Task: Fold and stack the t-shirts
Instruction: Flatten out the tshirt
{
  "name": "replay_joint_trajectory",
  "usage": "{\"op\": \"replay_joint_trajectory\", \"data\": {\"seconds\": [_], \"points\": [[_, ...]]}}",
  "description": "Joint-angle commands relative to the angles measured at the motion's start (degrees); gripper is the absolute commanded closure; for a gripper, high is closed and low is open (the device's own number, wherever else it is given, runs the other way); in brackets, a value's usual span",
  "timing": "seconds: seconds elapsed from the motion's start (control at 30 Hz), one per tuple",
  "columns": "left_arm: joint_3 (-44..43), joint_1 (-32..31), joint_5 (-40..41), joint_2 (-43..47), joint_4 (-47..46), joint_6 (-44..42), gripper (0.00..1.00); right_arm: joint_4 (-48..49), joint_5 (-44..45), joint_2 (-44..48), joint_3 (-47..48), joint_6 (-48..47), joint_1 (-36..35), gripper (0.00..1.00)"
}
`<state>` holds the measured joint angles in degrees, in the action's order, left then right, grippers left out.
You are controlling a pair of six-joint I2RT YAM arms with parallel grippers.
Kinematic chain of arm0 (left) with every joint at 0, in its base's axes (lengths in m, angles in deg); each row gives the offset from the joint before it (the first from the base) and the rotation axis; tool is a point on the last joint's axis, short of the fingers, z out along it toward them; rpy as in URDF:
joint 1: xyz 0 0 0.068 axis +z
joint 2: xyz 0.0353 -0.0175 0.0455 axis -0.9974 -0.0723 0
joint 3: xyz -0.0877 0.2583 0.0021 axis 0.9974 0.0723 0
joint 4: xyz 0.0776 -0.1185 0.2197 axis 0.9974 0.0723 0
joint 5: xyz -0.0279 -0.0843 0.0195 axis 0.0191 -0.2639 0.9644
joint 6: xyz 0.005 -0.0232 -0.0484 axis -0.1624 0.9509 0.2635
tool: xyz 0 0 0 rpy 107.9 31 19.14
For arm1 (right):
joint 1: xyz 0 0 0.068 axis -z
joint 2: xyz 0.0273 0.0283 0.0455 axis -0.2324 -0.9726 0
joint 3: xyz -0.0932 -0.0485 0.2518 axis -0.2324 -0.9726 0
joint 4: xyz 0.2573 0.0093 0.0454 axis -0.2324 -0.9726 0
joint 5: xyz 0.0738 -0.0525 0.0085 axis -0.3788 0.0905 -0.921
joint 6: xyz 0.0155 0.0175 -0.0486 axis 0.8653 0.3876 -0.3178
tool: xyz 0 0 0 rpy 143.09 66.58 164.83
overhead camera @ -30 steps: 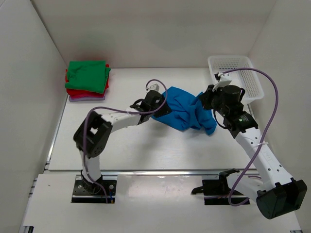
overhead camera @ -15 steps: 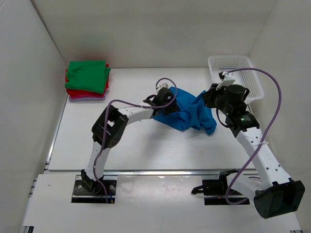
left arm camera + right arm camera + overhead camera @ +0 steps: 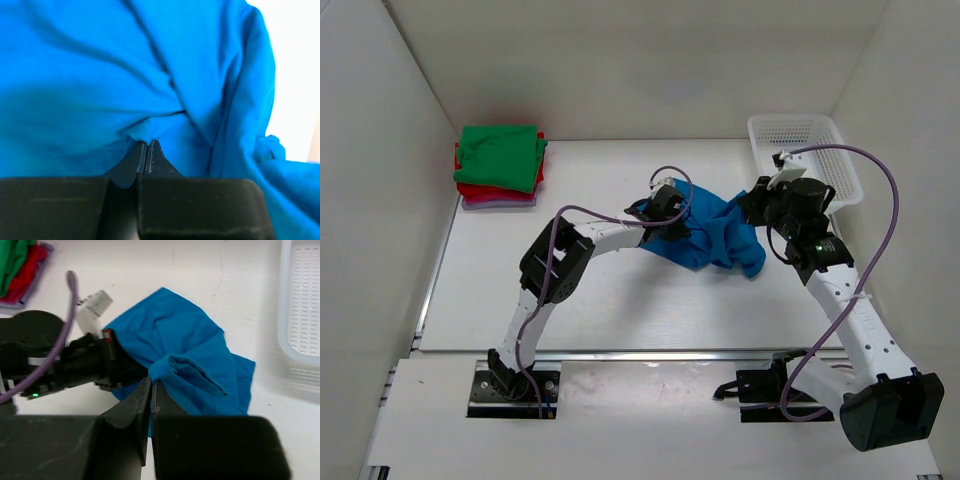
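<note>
A bright blue t-shirt (image 3: 718, 238) lies crumpled in the middle of the table. My left gripper (image 3: 682, 228) reaches into its left side. In the left wrist view the blue t-shirt (image 3: 100, 75) fills the frame and the left gripper (image 3: 147, 143) is shut, pinching a fold of the cloth at its tips. My right gripper (image 3: 746, 206) is at the shirt's upper right; in the right wrist view the right gripper (image 3: 151, 381) is shut on a raised fold of the blue t-shirt (image 3: 170, 340). Folded t-shirts are stacked at the far left: green (image 3: 500, 155) over red (image 3: 472, 189) over pale lavender (image 3: 495, 203).
A white mesh basket (image 3: 840, 135) stands at the far right against the wall, close behind the right wrist; its rim (image 3: 285, 315) shows in the right wrist view. White walls enclose the table on three sides.
The left gripper has moved right into the blue t-shirt and closed on a fold of it. The right gripper has kept its grip and barely moved.
</note>
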<state>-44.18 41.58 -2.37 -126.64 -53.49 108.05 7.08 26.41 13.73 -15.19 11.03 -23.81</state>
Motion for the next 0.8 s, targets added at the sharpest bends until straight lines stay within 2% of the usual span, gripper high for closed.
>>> {"op": "replay_joint_trajectory", "data": {"seconds": [0.0, 0.1, 0.2, 0.27, 0.4, 0.47, 0.5, 0.53, 0.57, 0.63, 0.67, 0.7, 0.77], "points": [[4.44, 1.81, -0.44, 9.63, -4.39, -0.37, 1.0, 1.38, 0.73, 2.24, -0.04, -2.99, 2.71, 1.0], [1.92, 6.45, 2.19, 19.03, 3.31, -7.02, 1.0, -0.81, 2.74, 3.04, 4.69, -5.98, 5.71, 1.0], [-6.41, 12.18, 9.21, 27.74, 13.34, -15.21, 1.0, -2.84, 7.49, 2.87, 11.37, -10.11, 5.1, 0.99], [-12.93, 15.69, 12.12, 31.19, 20.98, -20.04, 1.0, -3.81, 7.42, 1.82, 15.41, -8.64, 6.14, 1.0], [-34.33, 21.59, 10.82, 31.21, 33.91, -24.8, 1.0, -4.52, 4.44, 1.98, 21.4, -6.79, 8.0, 1.0], [-51.36, 24.48, 10.46, 27.53, 44.25, -27.34, 1.0, -5.82, 2.94, 2.6, 23.6, -6.43, 8.26, 1.0], [-57.19, 24.58, 10.55, 25.51, 47.35, -27.36, 1.0, -6.09, 2.76, 2.95, 25.18, -6.08, 8.52, 1.0], [-68.74, 25.54, 10.29, 21.66, 53.13, -27.97, 1.0, -7.4, 2.06, 3.39, 26.93, -6.34, 8.61, 1.0], [-66.07, 27.64, 6.63, 24.32, 53.45, -27.28, 1.0, -8.2, 0.75, 3.91, 28.86, -6.52, 8.0, 1.0], [-58.26, 30.28, 3.71, 29.32, 50.66, -26.66, 1.0, -10.65, 0.38, 3.92, 32.72, -7.13, 7.74, 1.0], [-57.61, 30.64, 3.87, 30.05, 50.9, -26.83, 1.0, -11.28, 0.38, 3.57, 34.14, -8.09, 7.47, 1.0], [-58.47, 30.04, 5.79, 30.49, 51.16, -27.53, 1.0, -12.76, 0.73, 3.05, 37.2, -8.62, 7.12, 1.0], [-66.17, 28.89, 6.51, 28.05, 55.63, -27.36, 1.0, -14.79, 0.38, 1.55, 40.47, -9.33, 6.68, 1.0]]}}
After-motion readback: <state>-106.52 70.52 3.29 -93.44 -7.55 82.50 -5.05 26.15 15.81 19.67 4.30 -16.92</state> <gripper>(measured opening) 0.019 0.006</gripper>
